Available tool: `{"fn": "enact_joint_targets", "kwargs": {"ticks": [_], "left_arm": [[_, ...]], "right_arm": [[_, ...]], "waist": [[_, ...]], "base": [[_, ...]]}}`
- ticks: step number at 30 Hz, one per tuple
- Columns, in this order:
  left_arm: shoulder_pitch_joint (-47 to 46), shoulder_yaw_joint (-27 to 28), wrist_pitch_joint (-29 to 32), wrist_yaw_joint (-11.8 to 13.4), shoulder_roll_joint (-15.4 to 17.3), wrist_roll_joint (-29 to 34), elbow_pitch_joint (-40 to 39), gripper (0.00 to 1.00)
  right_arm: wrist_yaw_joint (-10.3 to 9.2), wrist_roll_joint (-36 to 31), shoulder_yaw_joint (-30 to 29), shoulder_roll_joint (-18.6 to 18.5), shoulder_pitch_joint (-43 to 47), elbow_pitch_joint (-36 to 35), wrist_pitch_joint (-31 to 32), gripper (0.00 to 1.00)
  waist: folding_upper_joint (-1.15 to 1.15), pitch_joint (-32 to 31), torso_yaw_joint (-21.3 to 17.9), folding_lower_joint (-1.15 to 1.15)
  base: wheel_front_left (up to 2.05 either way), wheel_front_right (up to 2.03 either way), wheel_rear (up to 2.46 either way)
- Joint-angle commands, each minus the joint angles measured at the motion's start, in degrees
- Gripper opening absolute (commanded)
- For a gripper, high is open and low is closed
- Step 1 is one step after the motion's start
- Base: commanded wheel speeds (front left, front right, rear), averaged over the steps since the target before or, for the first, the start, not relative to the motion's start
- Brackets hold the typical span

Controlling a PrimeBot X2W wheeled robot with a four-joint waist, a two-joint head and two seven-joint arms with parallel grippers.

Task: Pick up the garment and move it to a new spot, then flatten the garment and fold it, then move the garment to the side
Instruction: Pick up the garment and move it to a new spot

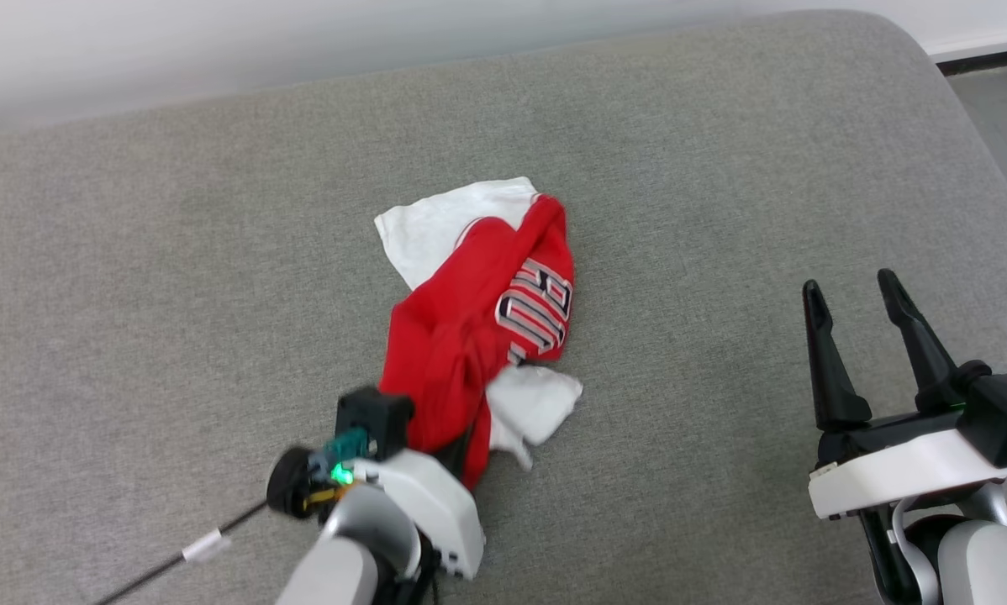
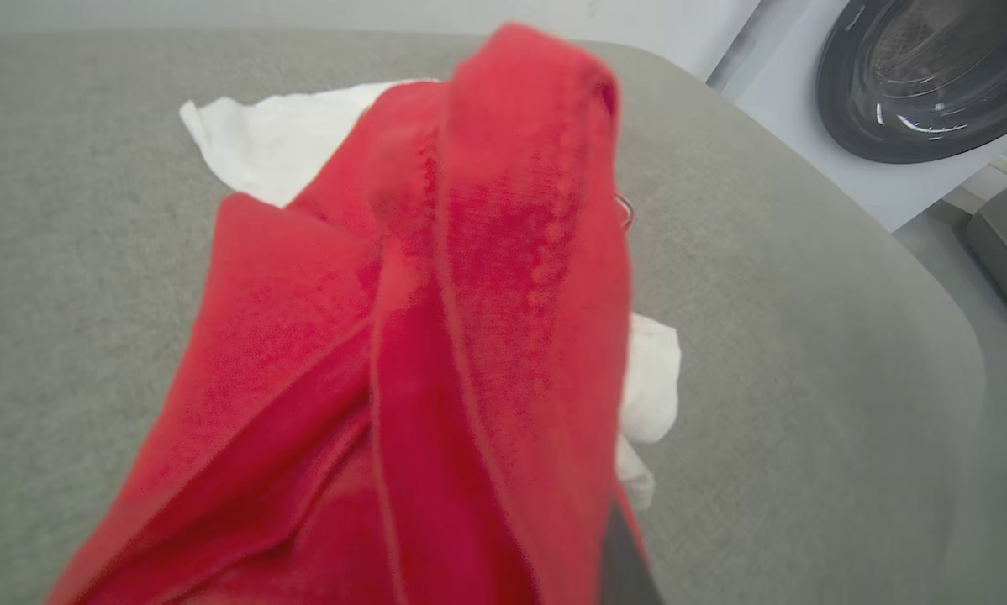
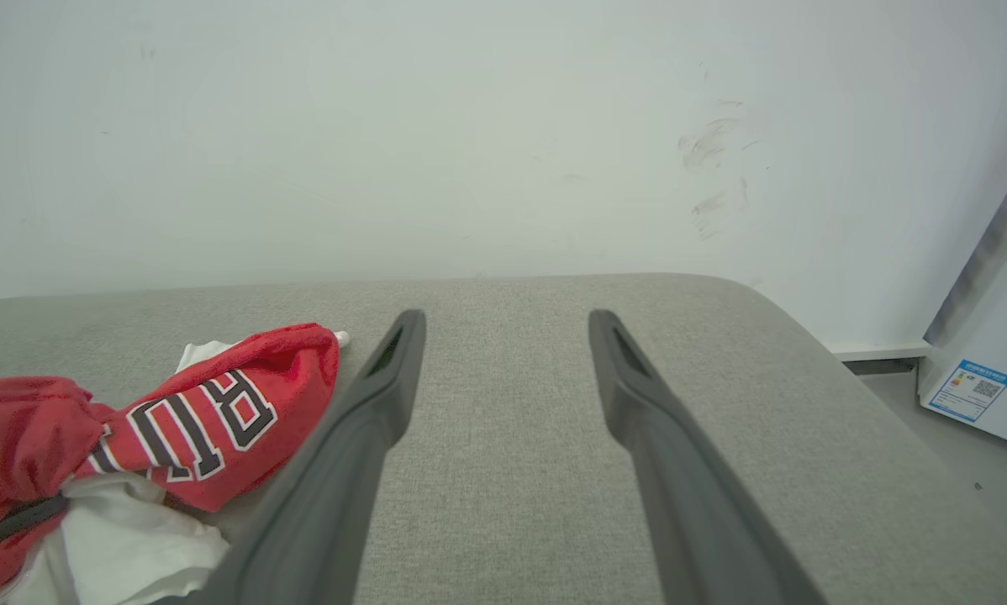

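Closest in the head view is the pale left forearm, angled up from the bottom edge toward the garment, with a thin black cable [image 1: 159,567] trailing off its wrist on the side away from the garment. Its left hand [image 1: 457,449] is buried in the near end of the garment [image 1: 461,328]. The red cloth is gathered into tight folds that run straight into the hand, and it is opening slightly around a bunch of that cloth. The fingers are almost wholly covered. In the left wrist view a sliver of one dark finger [image 2: 630,563] peeks out beneath the red folds, which are blurred there.

Beyond the grip the garment lies crumpled on the grey bench [image 1: 176,252], about mid-surface. One white sleeve is bunched just beside the hand, and another white part is spread flat at the garment's far end. The black, white-outlined lettering is creased, and just a few letters can be read.

Well to the right of the garment, the right hand [image 1: 848,286] is held over the bench, apart from the cloth and gripping nothing. Its two long fingers are spread wide and point away from the robot.

Past the garment's far end the bench meets a plain pale wall [image 3: 470,126]. Off the bench's rounded corner, far to the garment's right, stands a white appliance with a round dark glass door [image 2: 915,76].
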Motion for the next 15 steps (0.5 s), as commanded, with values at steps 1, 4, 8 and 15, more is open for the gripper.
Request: {"fn": "enact_joint_targets", "kwargs": {"ticks": [1, 4, 8, 15], "left_arm": [[1.3, 0.0, -0.1, 0.5, 0.0, -0.2, 0.2, 0.00], [3.6, -1.2, -0.3, 1.4, -0.1, 0.7, 1.1, 0.01], [3.7, -2.5, -3.3, 2.0, -0.3, 1.8, 0.2, 1.00], [2.5, -3.3, -10.3, 4.3, -0.8, 1.9, -5.7, 1.00]], "right_arm": [[-0.04, 0.1, 0.2, 0.2, 0.0, 0.2, -0.3, 1.00], [-0.04, 0.5, -0.1, 0.2, 0.0, 0.6, -0.7, 1.00], [-0.04, -0.1, -0.1, 0.1, -0.1, 1.1, -0.7, 1.00], [-0.04, -1.3, -0.6, 0.1, 1.0, 0.6, 0.3, 1.00]], "waist": [[0.00, -0.1, -0.1, 0.00], [0.00, 0.2, 0.7, 0.00], [0.00, -0.3, 2.2, 0.00], [0.00, -3.4, 5.7, 0.00]], "base": [[0.00, 0.00, 0.00], [0.00, 0.00, 0.00], [0.00, 0.00, 0.00], [0.00, 0.00, 0.00]]}}
